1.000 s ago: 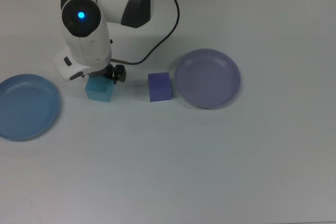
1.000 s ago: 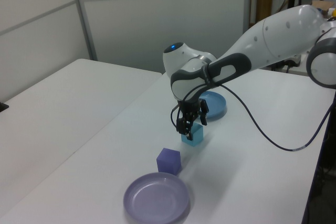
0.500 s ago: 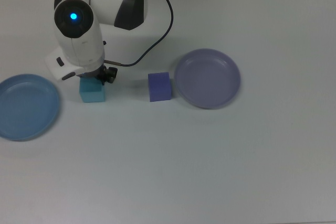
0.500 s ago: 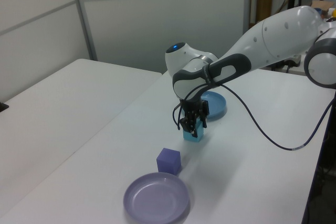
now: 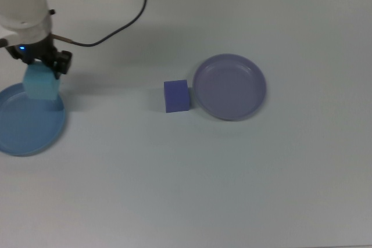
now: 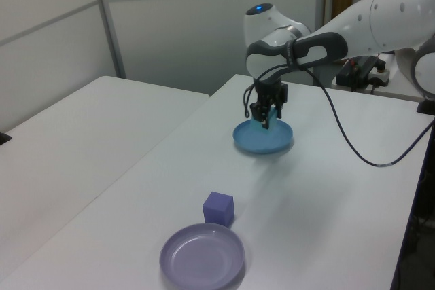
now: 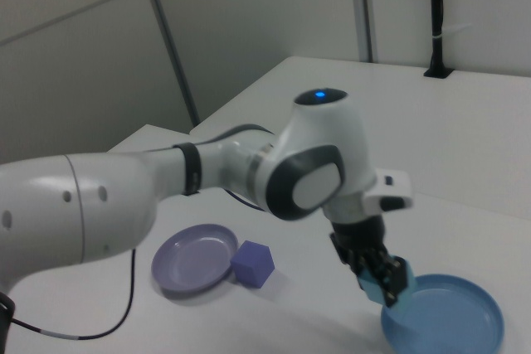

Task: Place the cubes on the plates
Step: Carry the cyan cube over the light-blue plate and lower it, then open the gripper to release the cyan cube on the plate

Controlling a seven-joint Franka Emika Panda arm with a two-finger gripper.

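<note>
My gripper (image 5: 42,76) is shut on the light cyan cube (image 5: 41,83) and holds it in the air over the upper right rim of the light blue plate (image 5: 23,129) at the top view's left. The same gripper (image 6: 267,115) shows in the left view above the blue plate (image 6: 264,142), and in the right view the gripper (image 7: 383,283) carries the cyan cube (image 7: 381,289) by the left rim of the blue plate (image 7: 448,321). The indigo cube (image 5: 176,96) rests on the table, just left of the lavender plate (image 5: 230,86).
A black cable (image 5: 125,21) trails from the arm across the top view's upper left. The white table (image 5: 232,178) runs wide in front of the plates. In the left view a second table (image 6: 75,140) stands to the left, across a narrow gap.
The gripper has lifted the cyan cube off the table and carried it to the top view's left, from beside the indigo cube to over the blue plate's rim.
</note>
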